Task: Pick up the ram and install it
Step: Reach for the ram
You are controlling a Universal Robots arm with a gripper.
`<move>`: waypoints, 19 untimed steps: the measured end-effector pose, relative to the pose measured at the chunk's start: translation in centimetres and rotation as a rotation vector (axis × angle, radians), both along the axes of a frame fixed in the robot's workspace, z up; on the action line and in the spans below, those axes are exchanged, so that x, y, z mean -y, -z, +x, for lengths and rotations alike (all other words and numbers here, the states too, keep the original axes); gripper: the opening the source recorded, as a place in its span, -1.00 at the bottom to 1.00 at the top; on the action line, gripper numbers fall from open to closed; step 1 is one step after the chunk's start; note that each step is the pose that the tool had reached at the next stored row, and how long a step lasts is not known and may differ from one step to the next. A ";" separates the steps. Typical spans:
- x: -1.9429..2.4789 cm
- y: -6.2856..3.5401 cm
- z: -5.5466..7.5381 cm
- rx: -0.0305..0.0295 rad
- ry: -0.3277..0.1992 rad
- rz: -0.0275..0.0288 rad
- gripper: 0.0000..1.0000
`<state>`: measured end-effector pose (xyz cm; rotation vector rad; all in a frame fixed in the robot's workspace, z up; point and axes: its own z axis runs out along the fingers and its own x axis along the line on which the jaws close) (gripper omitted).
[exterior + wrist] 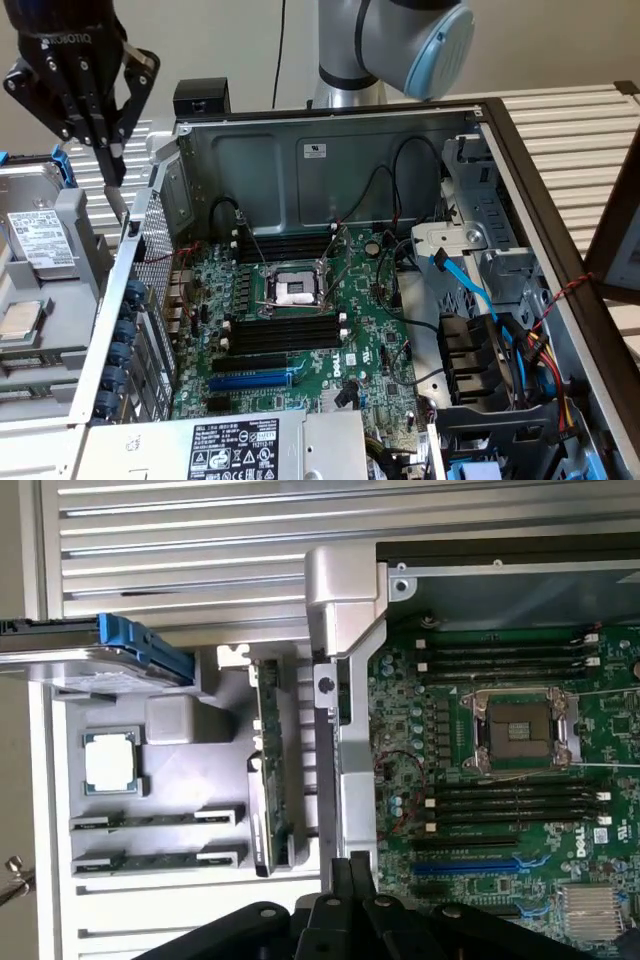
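ram stands on edge in the grey tray; pincer hangs nearby, shut and empty. a good grasp, i'd say, squares across its thin edge.

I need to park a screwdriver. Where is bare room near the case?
The slatted tabletop beyond the case wall, at the exterior view's right, is bare. The tray by the pincer is crowded, as is the cabled drive bay.
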<state>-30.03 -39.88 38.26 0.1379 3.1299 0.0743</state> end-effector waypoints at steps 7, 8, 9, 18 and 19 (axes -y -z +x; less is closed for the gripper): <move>0.00 0.05 -3.1 -0.0149 0.000 0.0000 -0.79; 0.00 0.06 -3.5 -0.0227 0.000 -0.0001 -0.79; 0.00 0.09 -3.9 -0.0302 0.000 0.0000 -0.79; 0.00 0.68 -7.9 -0.0588 0.000 0.0000 -0.79; 0.00 0.75 -8.3 -0.0604 0.000 0.0000 -0.79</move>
